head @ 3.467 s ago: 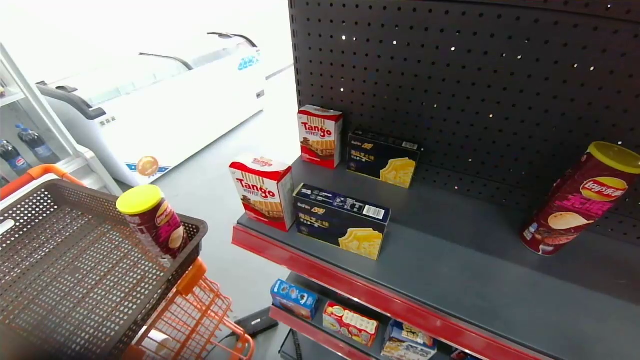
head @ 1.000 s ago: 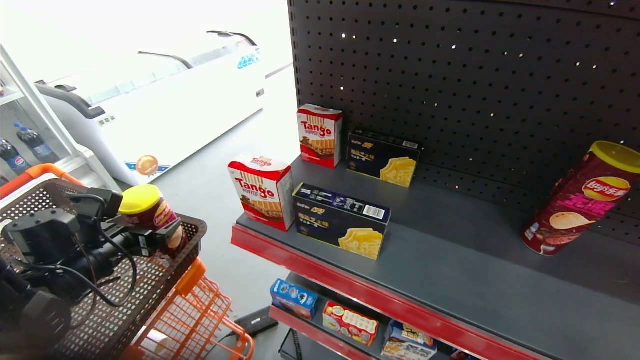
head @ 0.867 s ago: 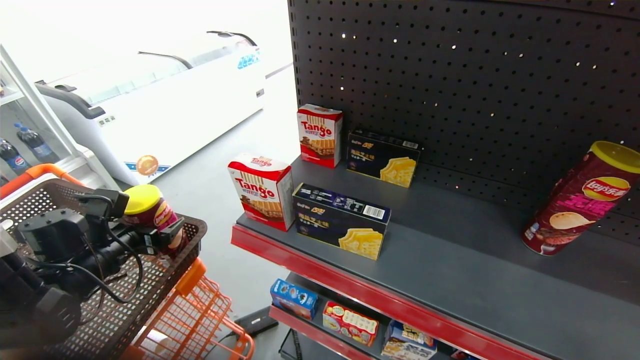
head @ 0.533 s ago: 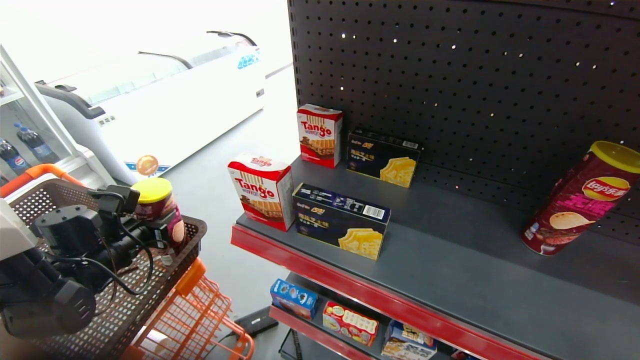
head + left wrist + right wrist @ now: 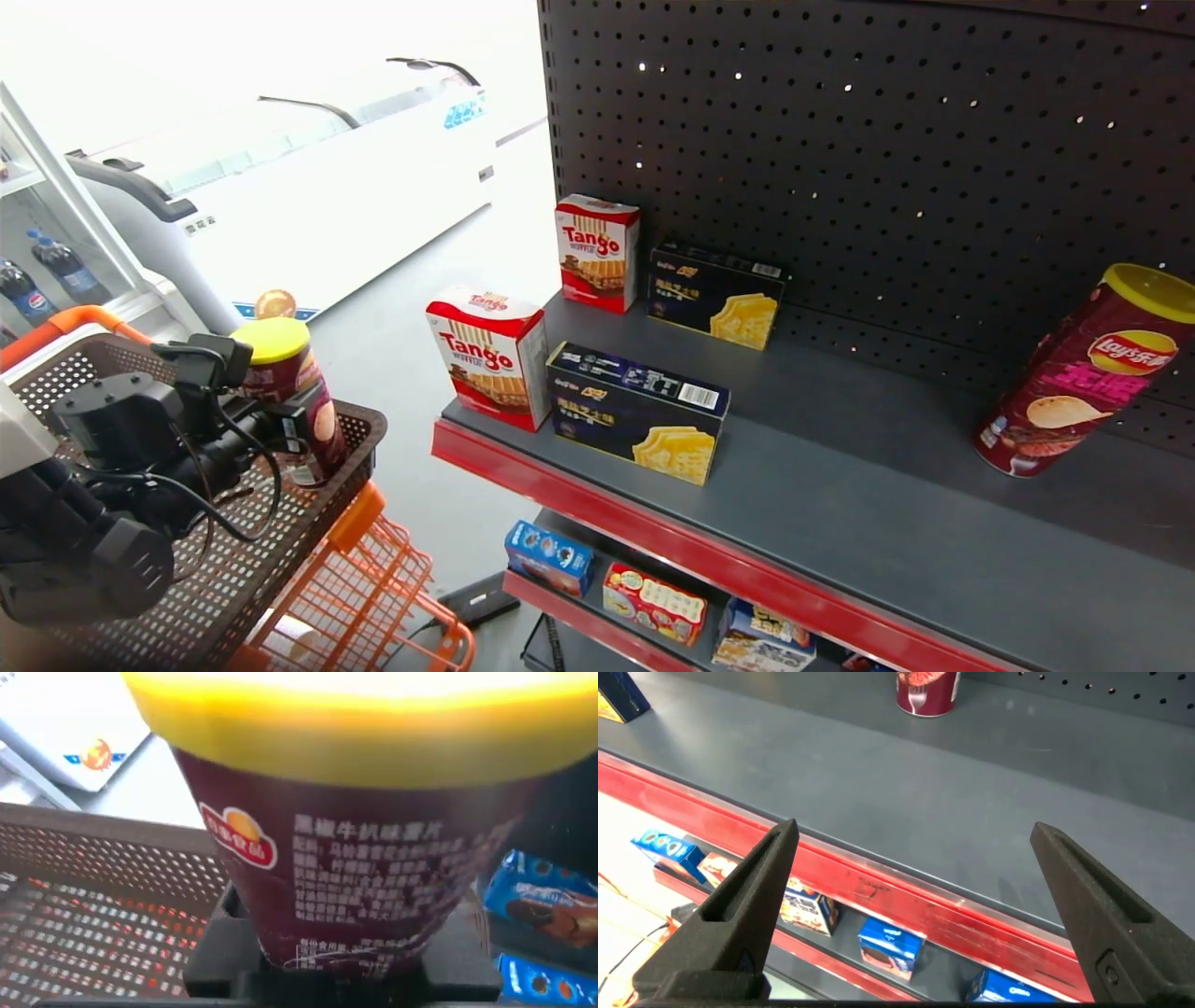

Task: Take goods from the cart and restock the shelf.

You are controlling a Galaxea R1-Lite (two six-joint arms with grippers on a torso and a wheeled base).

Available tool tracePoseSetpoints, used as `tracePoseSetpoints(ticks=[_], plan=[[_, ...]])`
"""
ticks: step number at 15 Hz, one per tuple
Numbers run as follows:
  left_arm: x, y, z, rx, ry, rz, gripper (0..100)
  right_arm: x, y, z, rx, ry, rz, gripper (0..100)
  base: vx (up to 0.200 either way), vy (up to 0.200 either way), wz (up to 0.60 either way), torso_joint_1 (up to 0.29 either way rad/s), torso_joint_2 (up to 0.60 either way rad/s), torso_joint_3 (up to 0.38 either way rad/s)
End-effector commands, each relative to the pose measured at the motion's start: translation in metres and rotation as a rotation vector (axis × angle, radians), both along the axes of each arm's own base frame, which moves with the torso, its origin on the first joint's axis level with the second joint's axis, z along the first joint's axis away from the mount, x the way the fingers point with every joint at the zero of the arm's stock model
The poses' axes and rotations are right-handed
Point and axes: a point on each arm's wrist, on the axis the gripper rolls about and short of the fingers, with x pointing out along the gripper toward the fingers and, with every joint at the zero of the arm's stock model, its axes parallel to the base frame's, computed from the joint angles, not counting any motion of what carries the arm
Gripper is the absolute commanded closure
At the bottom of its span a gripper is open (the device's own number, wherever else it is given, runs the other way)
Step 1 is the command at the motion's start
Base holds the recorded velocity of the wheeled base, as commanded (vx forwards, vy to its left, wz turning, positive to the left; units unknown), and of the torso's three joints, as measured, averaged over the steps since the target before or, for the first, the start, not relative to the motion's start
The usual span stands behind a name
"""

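Left gripper (image 5: 271, 392) clasps the can (image 5: 276, 353); right gripper (image 5: 913, 831) gapes.

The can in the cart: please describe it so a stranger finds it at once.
Find the brown basket on the orange cart, left of the shelf. At its corner nearest the shelf, the left gripper holds a maroon can with a yellow lid. Its twin stands on the shelf.

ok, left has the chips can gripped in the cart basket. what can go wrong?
1. The chips can sits low beside the basket rim; a sideways move toward the shelf may snag it.
2. The red wafer box and dark box crowd the shelf's left end; the can could knock them.
3. The left gripper pinches a round can; it might slip.
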Motion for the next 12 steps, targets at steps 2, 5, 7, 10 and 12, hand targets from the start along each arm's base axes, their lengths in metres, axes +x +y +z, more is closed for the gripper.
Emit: tracePoseSetpoints(ticks=[2, 5, 7, 10, 12], plan=[[-0.022, -0.005, 0.069, 0.021, -0.158, 0.007, 100, 0.0, 0.0, 0.0, 0.0, 0.001, 0.0, 0, 0.0, 0.0, 0.0, 0.0, 0.0, 0.0], [-0.053, -0.023, 0.1, 0.007, -0.147, -0.044, 100, 0.0, 0.0, 0.0, 0.0, 0.001, 0.0, 0, 0.0, 0.0, 0.0, 0.0, 0.0, 0.0], [-0.068, -0.033, 0.114, -0.008, -0.188, -0.082, 100, 0.0, 0.0, 0.0, 0.001, 0.001, 0.0, 0, 0.0, 0.0, 0.0, 0.0, 0.0, 0.0], [-0.095, -0.056, 0.133, -0.026, -0.183, -0.151, 100, 0.0, 0.0, 0.0, 0.0, 0.001, 0.0, 0, 0.0, 0.0, 0.0, 0.0, 0.0, 0.0], [-0.113, -0.071, 0.132, -0.036, -0.173, -0.239, 100, 0.0, 0.0, 0.0, 0.0, 0.001, 0.0, 0, 0.0, 0.0, 0.0, 0.0, 0.0, 0.0]])
